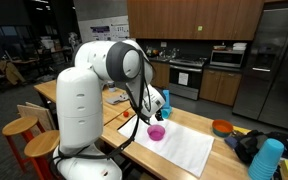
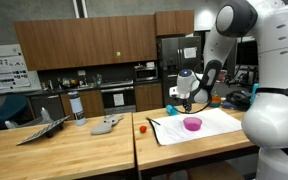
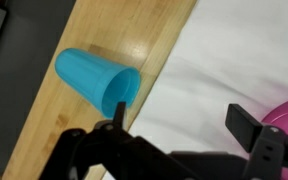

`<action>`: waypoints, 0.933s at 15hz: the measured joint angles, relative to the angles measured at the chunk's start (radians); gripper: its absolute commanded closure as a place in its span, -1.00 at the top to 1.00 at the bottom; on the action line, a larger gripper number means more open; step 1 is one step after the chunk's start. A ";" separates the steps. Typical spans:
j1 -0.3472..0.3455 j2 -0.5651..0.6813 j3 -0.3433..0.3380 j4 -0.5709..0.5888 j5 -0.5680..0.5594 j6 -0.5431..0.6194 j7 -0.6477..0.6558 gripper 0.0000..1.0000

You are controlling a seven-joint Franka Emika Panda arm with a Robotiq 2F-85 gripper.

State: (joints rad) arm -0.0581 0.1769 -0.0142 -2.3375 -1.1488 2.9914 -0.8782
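One arm (image 1: 124, 62) crooked downward, fingers (image 3: 246, 125) apart

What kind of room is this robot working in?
Most likely a shared kitchen, maybe in an office or lab. There are wooden cabinets on the wall, an oven with a microwave nearby, and a big steel fridge.
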 measured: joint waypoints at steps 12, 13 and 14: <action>-0.057 0.057 0.060 -0.014 0.088 0.104 -0.508 1.00; -0.069 0.057 0.074 -0.018 0.113 0.104 -0.566 1.00; -0.081 0.057 0.088 -0.022 0.131 0.102 -0.622 1.00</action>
State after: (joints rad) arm -0.1392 0.2342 0.0736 -2.3594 -1.0181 3.0932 -1.5005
